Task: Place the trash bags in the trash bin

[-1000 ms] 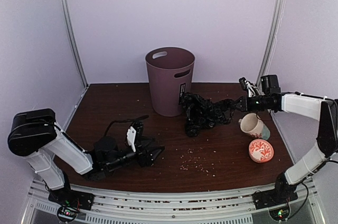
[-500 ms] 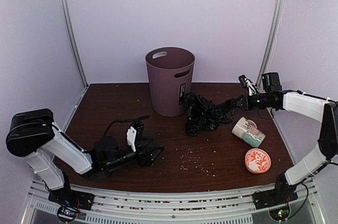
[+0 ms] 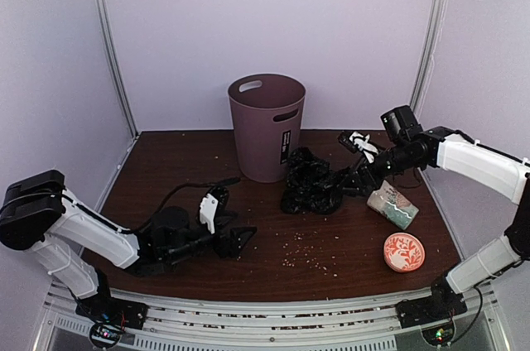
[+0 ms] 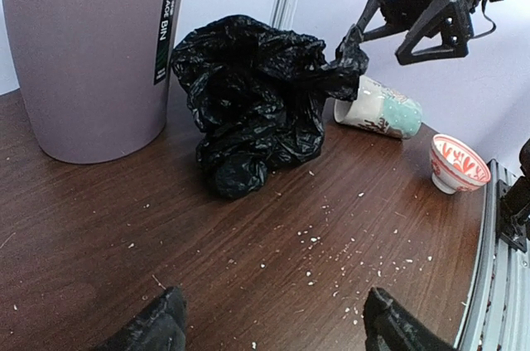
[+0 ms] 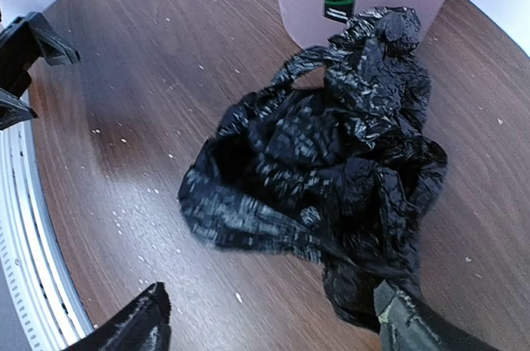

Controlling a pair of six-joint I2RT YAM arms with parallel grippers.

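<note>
The mauve-brown trash bin stands upright at the back of the table. A crumpled heap of black trash bags lies on the table just right of its base, also seen in the left wrist view as the trash bags and in the right wrist view as the trash bags. My right gripper hangs open at the heap's right edge, and one finger touches the plastic. Open and empty, my left gripper sits low over the table front left, well short of the heap.
A patterned cream mug lies on its side right of the bags. A red-patterned bowl sits nearer the front right. White crumbs speckle the wood. Side walls enclose the table.
My right gripper opened and let go of the bag, then swung left and lower over the heap. The stretched bag fell back toward the bin. The mug shifted slightly, still on its side.
</note>
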